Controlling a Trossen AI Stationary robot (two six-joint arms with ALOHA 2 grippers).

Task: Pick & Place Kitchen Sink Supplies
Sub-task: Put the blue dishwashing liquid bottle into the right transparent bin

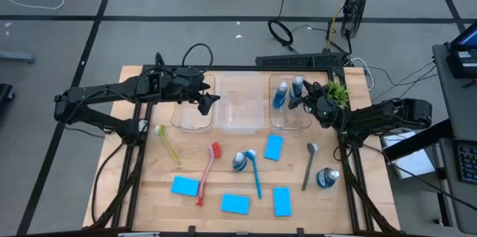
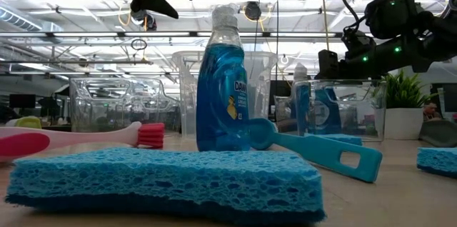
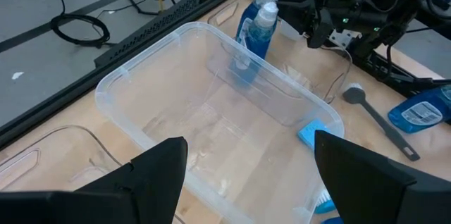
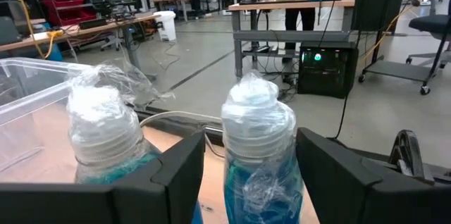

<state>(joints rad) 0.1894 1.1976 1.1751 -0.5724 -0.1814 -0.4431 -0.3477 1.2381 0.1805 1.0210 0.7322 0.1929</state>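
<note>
Two blue bottles (image 1: 282, 94) were stood upright, caps up, in the right-hand clear bin (image 1: 291, 103). The right gripper (image 1: 301, 97) was parked around the second bottle (image 1: 297, 86), fingers spread a bit wider than its cap, not really clamped. The left gripper (image 1: 206, 103) was hung wide open between the left bin (image 1: 195, 110) and the middle bin (image 1: 242, 103), nothing held.

Out on the table (image 1: 149, 200), a third bottle (image 1: 240, 161) was left standing and a fourth (image 1: 326, 178) as well. The red brush (image 1: 207, 174) and blue brush (image 1: 254, 171) were laid roughly front-to-back, heads toward the bins.
</note>
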